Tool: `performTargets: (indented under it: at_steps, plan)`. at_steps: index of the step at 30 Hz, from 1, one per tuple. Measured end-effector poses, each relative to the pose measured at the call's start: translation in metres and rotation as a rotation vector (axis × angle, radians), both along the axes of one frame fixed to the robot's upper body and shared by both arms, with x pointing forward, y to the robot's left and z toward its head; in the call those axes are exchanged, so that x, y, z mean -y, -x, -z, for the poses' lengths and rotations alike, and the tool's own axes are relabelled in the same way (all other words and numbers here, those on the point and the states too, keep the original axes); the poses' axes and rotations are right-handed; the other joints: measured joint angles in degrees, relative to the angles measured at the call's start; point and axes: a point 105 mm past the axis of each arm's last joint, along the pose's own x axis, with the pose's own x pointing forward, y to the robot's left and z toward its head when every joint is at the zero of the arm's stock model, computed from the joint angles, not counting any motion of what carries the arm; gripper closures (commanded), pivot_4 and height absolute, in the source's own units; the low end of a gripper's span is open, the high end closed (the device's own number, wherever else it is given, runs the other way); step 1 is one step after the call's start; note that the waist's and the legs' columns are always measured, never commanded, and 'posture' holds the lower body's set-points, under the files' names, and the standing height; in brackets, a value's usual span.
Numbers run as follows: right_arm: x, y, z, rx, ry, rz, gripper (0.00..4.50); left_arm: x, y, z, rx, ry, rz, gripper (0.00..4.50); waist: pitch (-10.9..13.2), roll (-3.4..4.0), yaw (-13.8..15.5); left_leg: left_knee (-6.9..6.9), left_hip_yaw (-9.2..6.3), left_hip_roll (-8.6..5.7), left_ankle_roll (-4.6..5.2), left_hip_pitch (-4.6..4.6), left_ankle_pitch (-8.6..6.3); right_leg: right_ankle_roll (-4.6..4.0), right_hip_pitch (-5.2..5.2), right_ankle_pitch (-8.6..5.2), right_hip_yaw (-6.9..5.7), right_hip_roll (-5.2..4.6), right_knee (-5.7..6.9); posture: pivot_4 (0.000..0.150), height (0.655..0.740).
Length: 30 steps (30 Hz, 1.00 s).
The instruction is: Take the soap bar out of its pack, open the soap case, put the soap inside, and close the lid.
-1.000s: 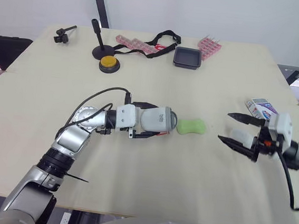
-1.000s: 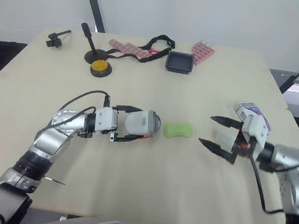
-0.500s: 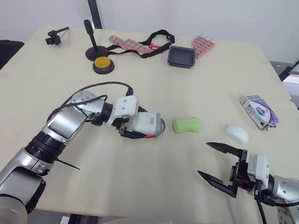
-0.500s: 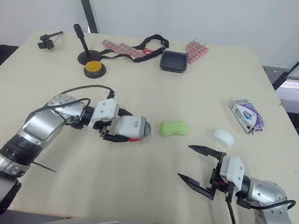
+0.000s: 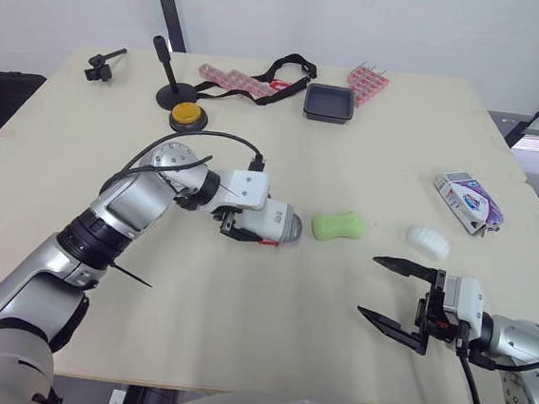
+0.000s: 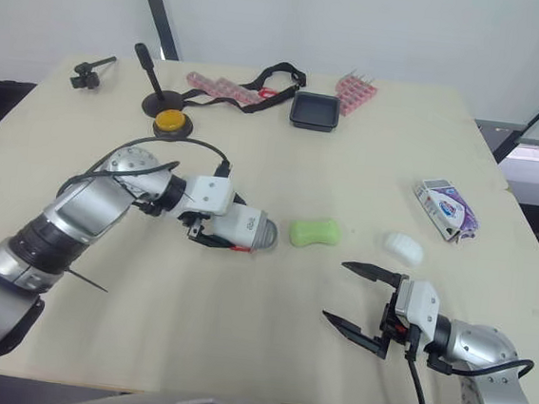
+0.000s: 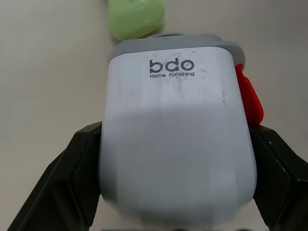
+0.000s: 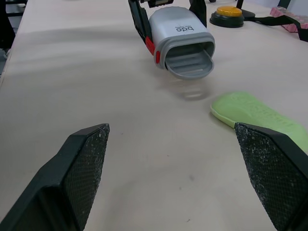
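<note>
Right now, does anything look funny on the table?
The soap case lies tipped on its side in the left claw, mouth open toward a green bar lying loose on the table.

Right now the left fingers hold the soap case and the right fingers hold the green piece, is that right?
Not quite. The left fingers do hold the soap case, but the right fingers are open and empty; the green piece lies on the table beside the case's open end, as the left eye view shows.

On the beige table are laid a green soap bar at centre, a soap pack at right, and a black tray at top.
</note>
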Motion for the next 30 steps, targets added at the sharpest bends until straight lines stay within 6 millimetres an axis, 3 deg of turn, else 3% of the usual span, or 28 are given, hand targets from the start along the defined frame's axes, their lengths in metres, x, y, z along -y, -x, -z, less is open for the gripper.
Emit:
performTargets:
  at_steps: [11, 17, 22, 30]
  plan:
    - [0.002, -0.001, 0.001, -0.003, 0.007, 0.006, 0.03, -0.003, 0.000, 0.002, -0.043, -0.078, -0.043, 1.02, 0.0, -0.01, 0.1, -0.02, 0.00, -0.01, 0.00, 0.00, 0.00, 0.00, 0.02, 0.00, 0.01, -0.01, -0.05, 0.150, 0.7291]
    - [0.002, -0.001, 0.000, -0.001, 0.010, 0.006, 0.03, -0.021, -0.002, 0.002, -0.040, -0.118, -0.056, 1.02, 0.0, 0.00, 0.1, -0.04, 0.00, -0.01, 0.00, 0.00, 0.00, 0.00, 0.02, 0.00, 0.00, 0.00, -0.06, 0.150, 0.7291]
    - [0.003, -0.003, 0.000, 0.002, 0.019, 0.003, 0.03, -0.052, -0.004, 0.006, -0.066, -0.119, -0.082, 1.02, 0.0, 0.00, 0.0, -0.09, -0.01, -0.01, -0.01, 0.01, 0.00, 0.00, 0.02, 0.00, -0.04, 0.00, -0.09, 0.150, 0.7291]
    - [0.005, -0.005, 0.001, -0.002, 0.028, -0.001, 0.03, -0.068, -0.010, 0.014, -0.040, -0.051, -0.047, 1.02, 0.0, 0.00, 0.3, -0.10, -0.02, -0.13, 0.00, 0.00, 0.00, 0.00, 0.06, 0.00, -0.19, -0.11, -0.12, 0.150, 0.7291]
